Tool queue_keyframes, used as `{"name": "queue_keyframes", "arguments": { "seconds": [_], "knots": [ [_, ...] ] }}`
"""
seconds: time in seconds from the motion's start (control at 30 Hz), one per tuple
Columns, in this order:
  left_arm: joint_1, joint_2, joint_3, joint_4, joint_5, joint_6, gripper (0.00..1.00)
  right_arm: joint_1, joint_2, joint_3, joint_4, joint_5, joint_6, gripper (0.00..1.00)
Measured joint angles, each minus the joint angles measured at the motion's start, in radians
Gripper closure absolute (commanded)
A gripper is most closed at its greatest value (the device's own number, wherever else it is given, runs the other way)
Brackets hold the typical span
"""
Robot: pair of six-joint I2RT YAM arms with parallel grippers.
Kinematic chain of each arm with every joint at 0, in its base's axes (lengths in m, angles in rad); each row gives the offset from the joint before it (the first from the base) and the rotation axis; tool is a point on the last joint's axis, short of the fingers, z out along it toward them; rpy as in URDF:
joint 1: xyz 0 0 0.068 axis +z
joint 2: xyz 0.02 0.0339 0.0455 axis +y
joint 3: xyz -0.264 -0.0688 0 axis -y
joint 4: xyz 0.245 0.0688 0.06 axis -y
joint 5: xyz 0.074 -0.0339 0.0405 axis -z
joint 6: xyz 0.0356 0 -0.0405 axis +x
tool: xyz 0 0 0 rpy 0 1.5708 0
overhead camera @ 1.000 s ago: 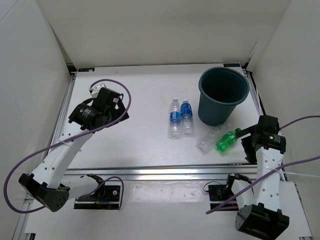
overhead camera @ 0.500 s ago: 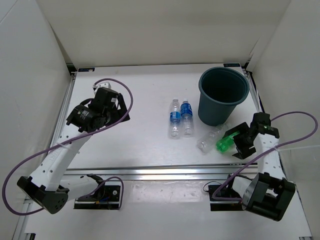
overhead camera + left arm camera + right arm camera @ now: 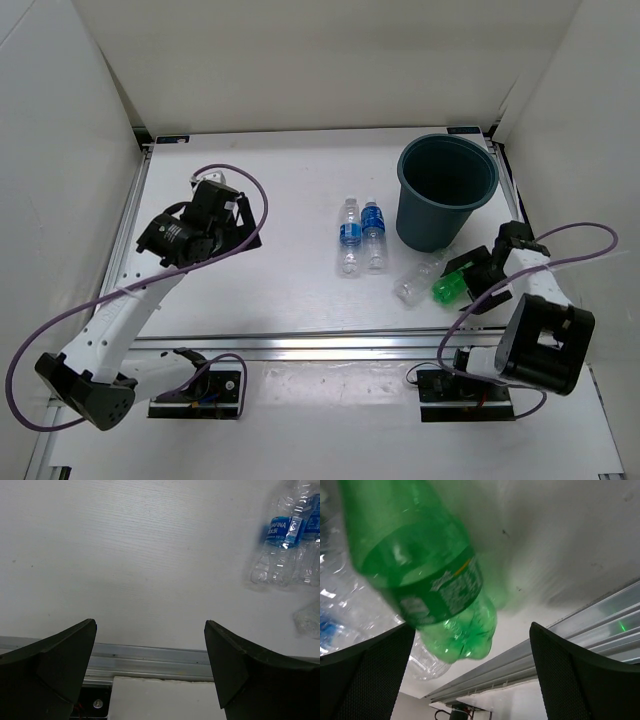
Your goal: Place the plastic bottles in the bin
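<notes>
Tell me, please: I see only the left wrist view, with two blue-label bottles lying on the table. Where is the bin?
Observer: The bin stands upright near the far right corner of the table, just to the right of those blue-label bottles.
Operator: Is there any bottle of another colour?
Observer: Yes. A green bottle lies in front of the bin, beside an unlabelled clear bottle.
Operator: And what is the right tool doing?
Observer: The right tool is open. The base of the green bottle sits in the gap between its fingers, and it is not gripped.
</notes>
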Motion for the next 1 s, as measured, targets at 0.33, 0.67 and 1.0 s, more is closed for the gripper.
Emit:
{"name": "queue_keyframes", "arguments": {
  "seconds": [0.33,0.67,1.0],
  "knots": [
    [0.0,0.016,-0.029,0.001,0.015,-0.042,0.0,-0.053,0.146,0.005,0.021,-0.055,-0.031,0.61],
    [0.0,0.046,-0.063,0.061,0.013,-0.083,0.0,-0.046,-0.222,0.309,-0.299,-0.103,0.007,0.75],
    [0.002,0.25,-0.074,0.138,0.073,-0.09,0.0,0.06,-0.005,1.189,-0.318,-0.237,-0.021,0.61]
  ]
}}
